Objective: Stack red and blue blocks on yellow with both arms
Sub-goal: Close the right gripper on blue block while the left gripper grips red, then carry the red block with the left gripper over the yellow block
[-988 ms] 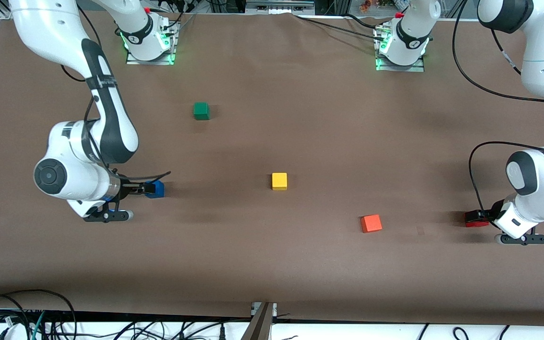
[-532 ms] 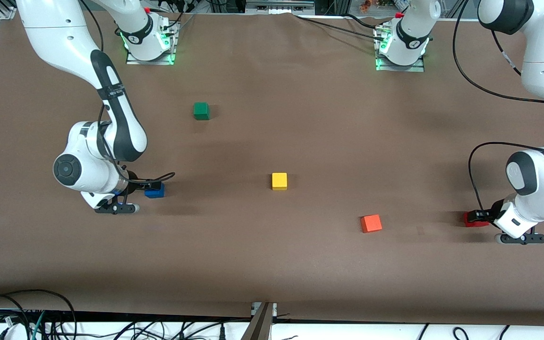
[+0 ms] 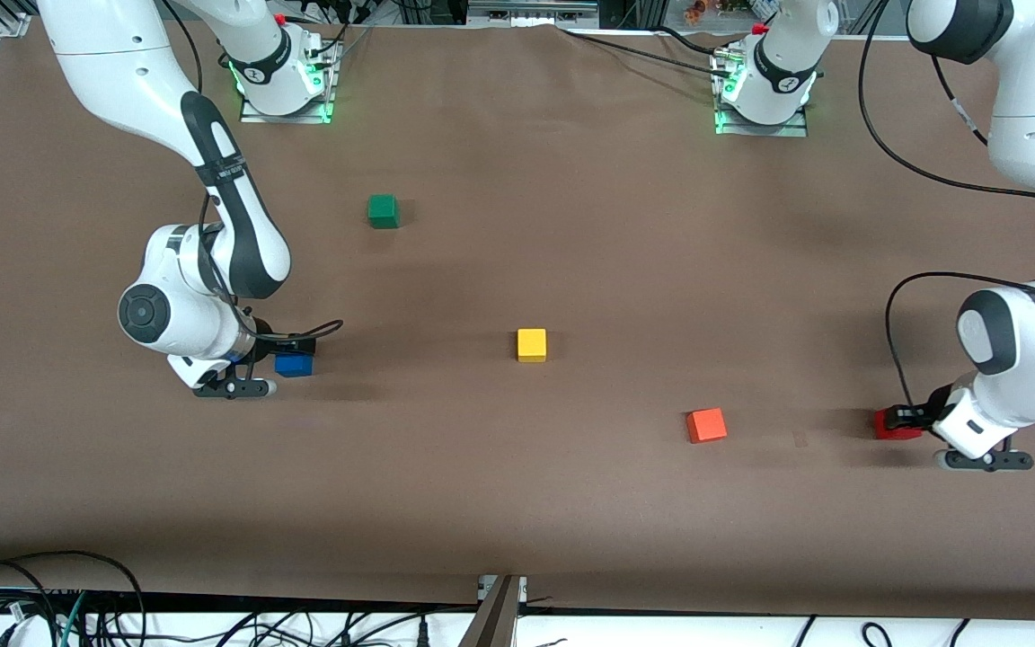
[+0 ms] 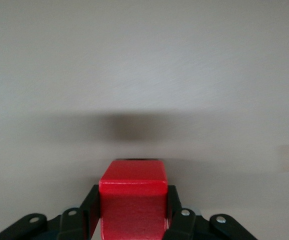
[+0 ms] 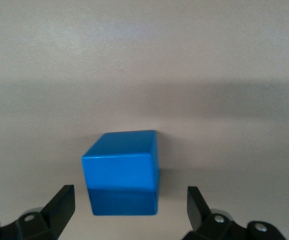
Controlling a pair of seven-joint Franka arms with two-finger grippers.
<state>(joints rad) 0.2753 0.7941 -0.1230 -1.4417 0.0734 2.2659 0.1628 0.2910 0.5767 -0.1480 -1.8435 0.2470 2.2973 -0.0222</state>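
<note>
The red block [image 3: 888, 424] rests on the table near the left arm's end, and my left gripper [image 3: 902, 419] is shut on it. In the left wrist view both black fingers [image 4: 90, 206] press the sides of the red block [image 4: 133, 196]. The blue block [image 3: 294, 365] sits on the table toward the right arm's end. My right gripper [image 3: 287, 356] is down around it and open. In the right wrist view the blue block [image 5: 122, 172] lies between the spread fingers [image 5: 60, 202], with gaps on both sides. The yellow cube [image 3: 532, 345] stands alone mid-table.
An orange cube [image 3: 706, 425] lies between the yellow cube and the red block, nearer the front camera. A green cube [image 3: 383, 211] sits farther from the camera, toward the right arm's base. Cables run along the table's front edge.
My left gripper has closed on the red block, which has shifted slightly. The right arm's wrist has swung in closer to the blue block, with its fingers still apart.
</note>
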